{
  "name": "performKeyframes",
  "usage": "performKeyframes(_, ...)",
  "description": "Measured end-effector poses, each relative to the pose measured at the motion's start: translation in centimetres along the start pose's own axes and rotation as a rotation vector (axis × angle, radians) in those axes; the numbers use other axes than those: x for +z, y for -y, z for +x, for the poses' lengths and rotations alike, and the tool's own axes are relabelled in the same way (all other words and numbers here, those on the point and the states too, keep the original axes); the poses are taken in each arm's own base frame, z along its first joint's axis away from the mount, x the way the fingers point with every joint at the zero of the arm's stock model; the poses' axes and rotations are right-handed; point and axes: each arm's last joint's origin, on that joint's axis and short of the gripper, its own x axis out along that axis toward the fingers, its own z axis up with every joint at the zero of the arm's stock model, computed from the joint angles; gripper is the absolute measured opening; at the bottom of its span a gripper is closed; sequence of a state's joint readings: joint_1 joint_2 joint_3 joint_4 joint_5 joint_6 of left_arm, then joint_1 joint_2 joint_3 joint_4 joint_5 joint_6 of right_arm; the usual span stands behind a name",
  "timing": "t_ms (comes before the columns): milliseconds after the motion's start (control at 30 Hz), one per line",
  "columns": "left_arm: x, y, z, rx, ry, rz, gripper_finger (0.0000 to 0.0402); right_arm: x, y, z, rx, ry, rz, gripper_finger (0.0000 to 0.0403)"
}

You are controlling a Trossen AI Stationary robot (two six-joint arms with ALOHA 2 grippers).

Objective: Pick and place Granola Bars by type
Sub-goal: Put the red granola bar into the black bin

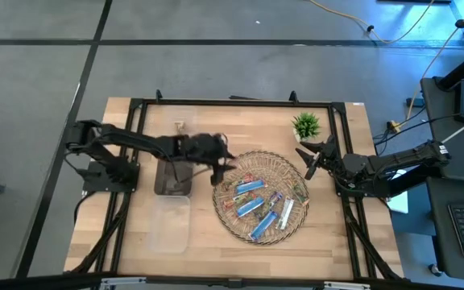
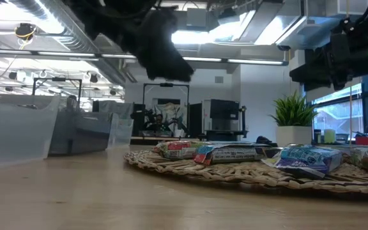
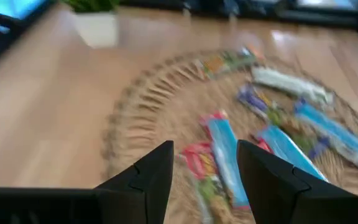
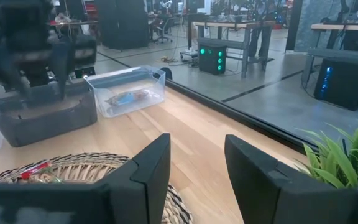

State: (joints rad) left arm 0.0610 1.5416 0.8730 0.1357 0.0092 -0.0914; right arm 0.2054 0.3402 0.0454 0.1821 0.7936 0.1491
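Several granola bars lie flat on a round wicker tray (image 1: 230, 219): blue ones (image 1: 250, 188), a purple one (image 1: 275, 200) and a silvery white one (image 1: 287, 212). My left gripper (image 1: 222, 171) hovers open over the tray's left rim with nothing between its fingers. In the left wrist view a blue bar (image 3: 225, 155) and a red-ended bar (image 3: 197, 158) lie just beyond the gripper (image 3: 204, 149). At the tray's far right, beside the plant, my right gripper (image 1: 306, 157) is open and holds nothing. One more bar (image 4: 128, 98) lies in a clear bin (image 4: 146, 79).
A dark bin (image 1: 171, 179) and a clear bin (image 1: 168, 225) stand left of the tray, and another clear bin (image 1: 180, 129) stands farther back. A small potted plant (image 1: 305, 126) is at the far right. Black frame rails run along the table's edges.
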Motion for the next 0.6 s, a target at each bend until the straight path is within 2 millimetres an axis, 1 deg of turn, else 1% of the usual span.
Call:
performKeyframes(200, -2.8, 2.4, 3.2, -0.039, -0.09, 0.063, 0.0169, -0.2, 0.0, 0.0, 0.0, -0.017, -0.015, 0.0155)
performKeyframes(300, -4.2, 2.9, 4.3, 0.013, -0.138, 0.083, 0.0169, -0.4, 0.0, 0.0, -0.002, -0.028, -0.025, 0.0155)
performKeyframes(433, -5.5, 3.3, 5.2, 0.094, -0.174, 0.069, 0.0169, -0.4, 0.0, 0.0, 0.005, -0.029, -0.023, 0.0155)
performKeyframes(600, -6.2, 3.5, 5.7, 0.086, -0.197, 0.07, 0.0169, -0.4, 0.0, 0.0, 0.006, -0.029, -0.023, 0.0155)
